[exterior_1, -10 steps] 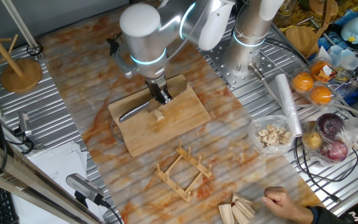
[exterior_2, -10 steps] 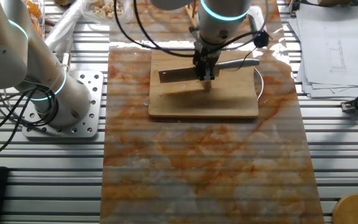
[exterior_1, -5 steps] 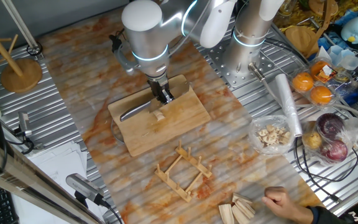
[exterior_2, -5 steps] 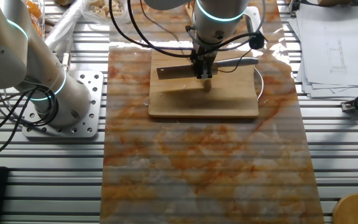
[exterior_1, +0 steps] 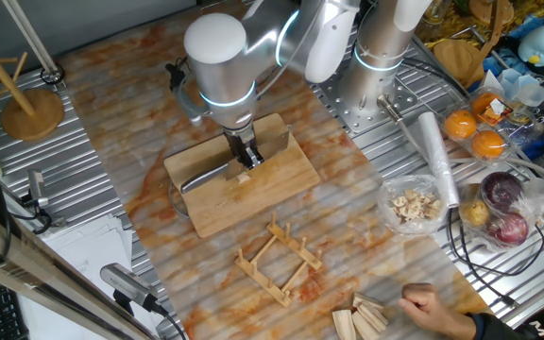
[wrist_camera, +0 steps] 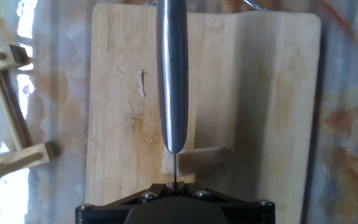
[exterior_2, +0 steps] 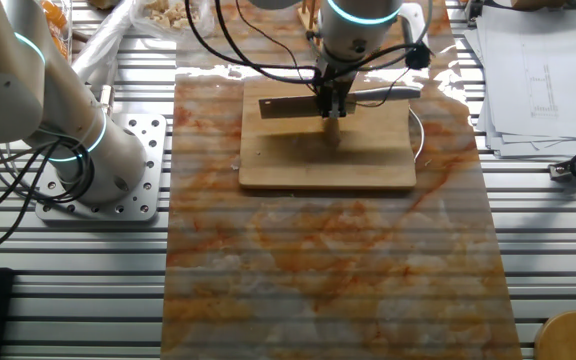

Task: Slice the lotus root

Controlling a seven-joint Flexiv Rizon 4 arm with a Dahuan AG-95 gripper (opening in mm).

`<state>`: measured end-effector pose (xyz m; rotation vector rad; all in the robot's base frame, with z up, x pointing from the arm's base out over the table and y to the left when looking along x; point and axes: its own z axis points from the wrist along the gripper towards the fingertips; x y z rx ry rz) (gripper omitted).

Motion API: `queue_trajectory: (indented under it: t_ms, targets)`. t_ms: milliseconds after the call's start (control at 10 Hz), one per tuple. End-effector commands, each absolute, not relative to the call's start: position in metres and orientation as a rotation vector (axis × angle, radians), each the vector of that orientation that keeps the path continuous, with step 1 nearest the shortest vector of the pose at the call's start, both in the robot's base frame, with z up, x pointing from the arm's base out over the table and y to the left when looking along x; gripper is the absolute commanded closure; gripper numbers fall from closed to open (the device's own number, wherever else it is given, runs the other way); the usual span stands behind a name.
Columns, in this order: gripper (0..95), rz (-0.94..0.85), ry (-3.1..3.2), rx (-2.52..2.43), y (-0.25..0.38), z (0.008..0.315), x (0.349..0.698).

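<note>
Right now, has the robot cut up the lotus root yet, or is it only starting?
Only starting, it seems. Done: the gripper is shut on the knife, and the lotus root lies on the cutting board. In hand: the blade sits right over the root in the hand view; whether it is cutting in yet, I cannot tell. Left: the slicing itself, since only one thin loose sliver shows on the board.

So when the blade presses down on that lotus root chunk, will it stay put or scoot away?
The lotus root is a small stubby piece lying loose on the smooth cutting board, so it may well roll or skid. Nothing braces it; the gripper only holds the knife. It looks firm rather than soft, so expect resistance.
</note>
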<state>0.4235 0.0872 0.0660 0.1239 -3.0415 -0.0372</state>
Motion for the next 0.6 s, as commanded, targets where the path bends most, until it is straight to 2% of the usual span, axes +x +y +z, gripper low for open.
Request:
queue_trajectory:
  t_ms: [100, 600]
  targets:
    - [95.0, -0.024, -3.048, 0.137, 0.0841, 0.0697, 0.4208]
    - [95.0, -0.017, -3.053, 0.145, 0.079, 0.0635, 0.4228]
